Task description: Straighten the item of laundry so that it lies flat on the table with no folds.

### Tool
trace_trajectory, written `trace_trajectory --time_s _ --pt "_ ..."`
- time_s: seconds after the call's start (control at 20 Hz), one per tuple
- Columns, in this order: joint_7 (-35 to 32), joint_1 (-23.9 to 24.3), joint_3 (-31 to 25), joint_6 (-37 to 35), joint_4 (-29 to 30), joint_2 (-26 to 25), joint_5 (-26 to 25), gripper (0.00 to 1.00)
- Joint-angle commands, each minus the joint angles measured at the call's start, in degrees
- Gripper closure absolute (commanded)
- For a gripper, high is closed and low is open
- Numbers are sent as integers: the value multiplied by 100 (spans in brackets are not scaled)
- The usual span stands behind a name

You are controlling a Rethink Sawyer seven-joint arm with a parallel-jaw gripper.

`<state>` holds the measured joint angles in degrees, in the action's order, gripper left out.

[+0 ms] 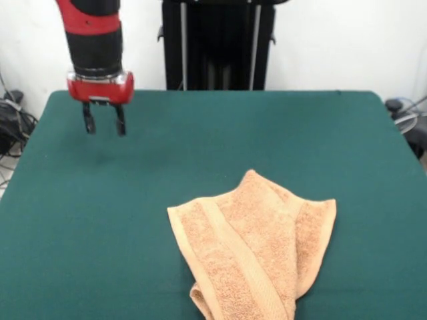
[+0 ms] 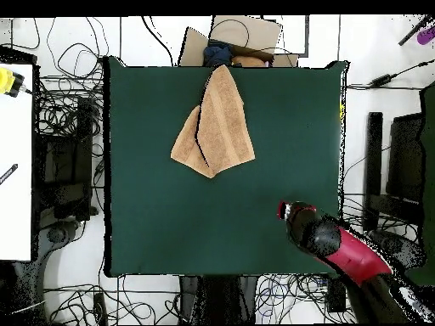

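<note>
The small orange-tan terry towel [image 1: 257,257] lies crumpled on the large rectangular table with the dark green cloth-like top [image 1: 133,220], folded over itself so that one woven border band runs diagonally across its upper layer and a second layer fans out beneath it to one side. In the front view it sits toward the table's camera-side edge, a little to the picture's right of the table's middle, and its lowest part runs out of the picture at the bottom. In the overhead view the same towel [image 2: 216,123] reaches the table's top edge and tapers to a point there (that edge is the one farthest from the robot's base). The red and black arm's gripper [image 1: 103,125] hangs over the table's corner nearest the pedestal, at the front view's upper left, well apart from the towel and diagonally across the table from it. Its two dark fingers [image 1: 88,123] point straight down with a clear gap between them, and nothing is held; they appear to hover just above the green top rather than touch it.
</note>
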<state>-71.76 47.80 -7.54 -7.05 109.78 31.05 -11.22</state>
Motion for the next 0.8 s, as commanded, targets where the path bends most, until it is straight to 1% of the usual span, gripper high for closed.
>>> trace_trajectory --time_s 0.05,0.3,0.45,0.55,0.8 --pt "-1076 -926 -488 177 -161 -924 47 0" --pt "-1543 -1399 -406 651 -111 -984 390 0" --pt "-1682 -1804 -374 443 -344 -1002 755 0" --pt "-1791 -2080 -286 290 -388 -895 1022 0" --pt "-1759 -2424 -189 -171 -506 -667 1552 0"
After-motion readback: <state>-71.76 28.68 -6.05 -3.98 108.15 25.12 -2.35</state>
